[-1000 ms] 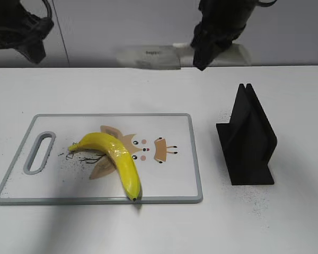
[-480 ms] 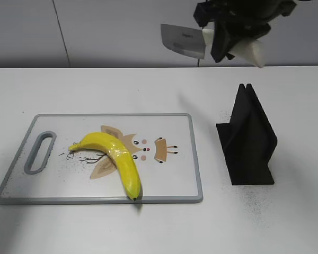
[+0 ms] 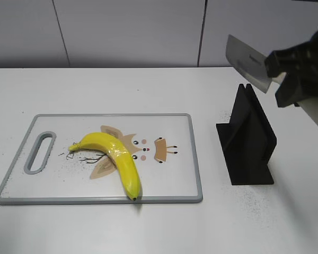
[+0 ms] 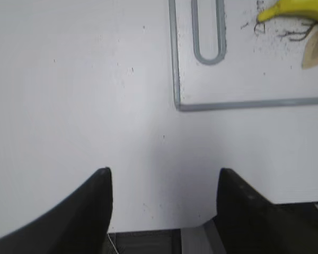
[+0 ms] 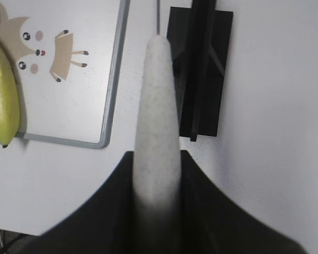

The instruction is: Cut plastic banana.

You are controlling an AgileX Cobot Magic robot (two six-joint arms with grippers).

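Observation:
A yellow plastic banana [image 3: 114, 160] lies whole on a white cutting board [image 3: 175, 182] with a grey rim; it also shows in the right wrist view [image 5: 2, 100], and its tip in the left wrist view [image 4: 297, 10]. My right gripper [image 3: 286, 79] is shut on a knife with a pale handle [image 5: 158, 121] and a grey cleaver blade [image 3: 246, 62], held in the air above the black knife stand [image 3: 248, 138], right of the board. My left gripper [image 4: 163, 182] is open and empty above bare table near the board's handle end [image 4: 208, 32]. It is out of the exterior view.
The black knife stand [image 5: 200, 69] stands upright on the white table to the right of the board. The board has a cartoon print [image 3: 148, 150] and a slot handle [image 3: 38, 152] at its left end. A grey wall runs behind the table.
My right gripper has carried the knife from above the table's back middle to the right and lower, over the stand. The left arm has left the exterior view. The banana has not moved.

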